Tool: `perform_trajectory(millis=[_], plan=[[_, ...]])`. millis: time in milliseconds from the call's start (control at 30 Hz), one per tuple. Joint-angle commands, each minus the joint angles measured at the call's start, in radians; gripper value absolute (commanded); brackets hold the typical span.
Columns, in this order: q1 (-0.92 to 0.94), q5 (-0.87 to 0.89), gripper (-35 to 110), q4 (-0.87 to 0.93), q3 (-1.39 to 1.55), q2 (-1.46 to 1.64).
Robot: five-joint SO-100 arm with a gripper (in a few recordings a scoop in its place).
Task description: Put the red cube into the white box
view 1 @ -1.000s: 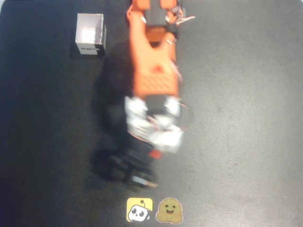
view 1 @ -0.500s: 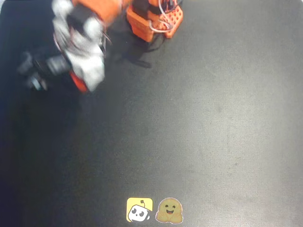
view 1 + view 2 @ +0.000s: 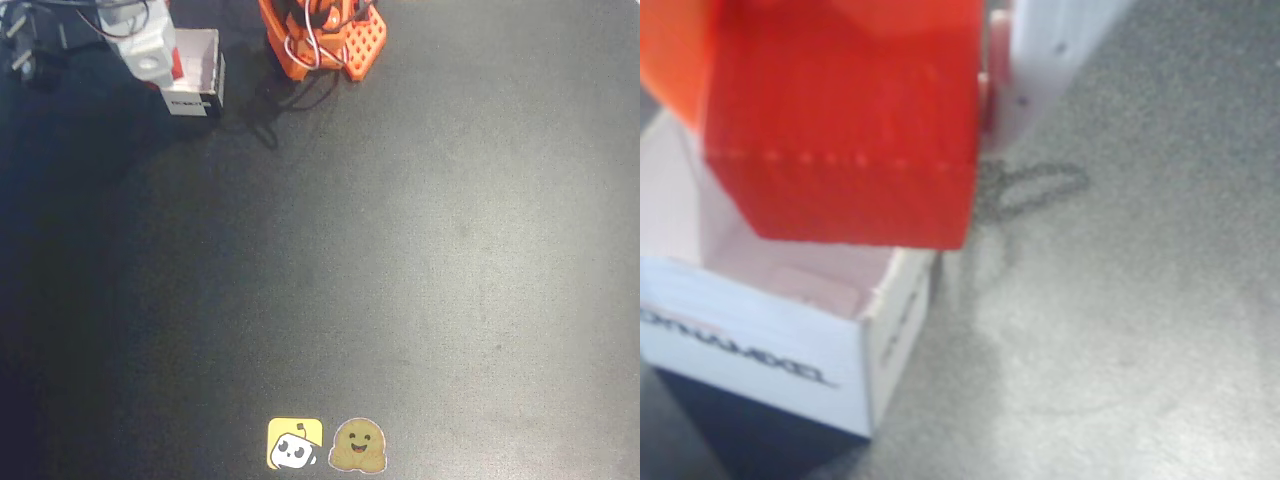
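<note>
Tool (image 3: 150, 62) swung over white box (image 3: 195, 75) — red cube (image 3: 840, 120) held | stickers (image 3: 325, 445) apart

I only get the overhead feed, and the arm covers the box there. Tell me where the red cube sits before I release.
Observer: In the wrist view the red cube hangs above the open top of the white box, not inside it.
Operator: Report the grip.
Observer: A white finger lies against the cube's right side in the wrist view.
Operator: Check inside the box.
Observer: The part of the box's inside that shows under the cube looks bare.
</note>
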Motion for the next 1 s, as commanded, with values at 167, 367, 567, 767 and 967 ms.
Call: perform_trajectory(millis=[167, 367, 567, 767, 967], plan=[[0.025, -0.006, 0, 0.091, 0.040, 0.057], [0.049, -0.005, 0, 0.084, 0.107, 0.095], [0.061, -0.041, 6, 0.089, 0.123, 0.114], [0.069, -0.081, 22, 0.089, 0.138, 0.137], [0.083, -0.109, 29, 0.091, 0.141, 0.140]])
